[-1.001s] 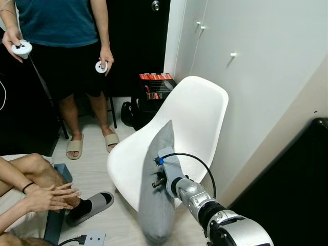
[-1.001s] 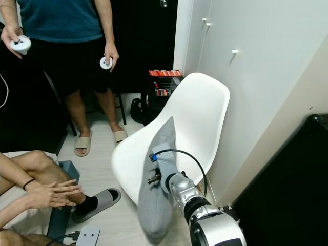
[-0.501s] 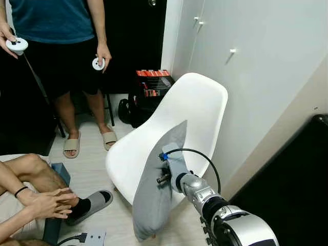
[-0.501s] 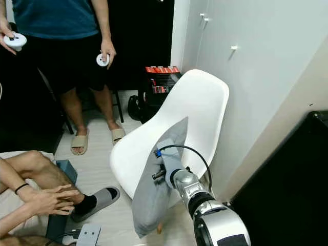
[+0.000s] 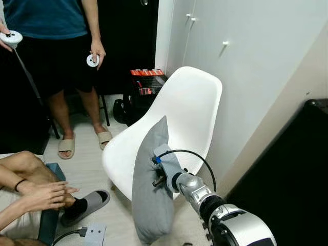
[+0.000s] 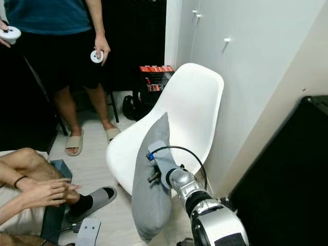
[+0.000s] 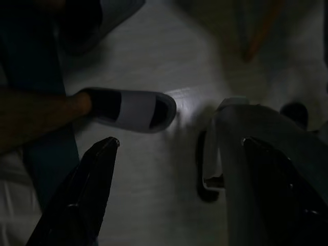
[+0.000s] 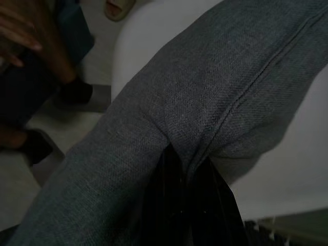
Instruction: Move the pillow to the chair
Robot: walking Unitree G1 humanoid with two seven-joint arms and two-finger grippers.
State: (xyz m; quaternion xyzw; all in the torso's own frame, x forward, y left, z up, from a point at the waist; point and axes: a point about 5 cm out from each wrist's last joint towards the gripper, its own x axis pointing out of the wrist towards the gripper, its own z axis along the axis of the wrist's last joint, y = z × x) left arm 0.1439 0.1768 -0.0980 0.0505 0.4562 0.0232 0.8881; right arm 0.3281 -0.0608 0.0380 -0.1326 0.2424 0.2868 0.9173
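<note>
While right gripper (image 8: pixel 187 177) fingers pinch pillow (image 5: pixel 149 189) at fold, it hangs at chair (image 5: pixel 192 107) front edge (mostly off seat); early release risks slide to floor. Left gripper (image 7: pixel 174 189) fingers apart, idle.

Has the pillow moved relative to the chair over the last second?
Yes. The pillow, pinched in the right claw, has gone slightly down; its top corner now overlaps the seat shell lower than before.

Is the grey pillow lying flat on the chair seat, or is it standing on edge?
On edge: the grey pillow hangs upright, pinched by the right gripper, its lower end below the white chair seat's front.
</note>
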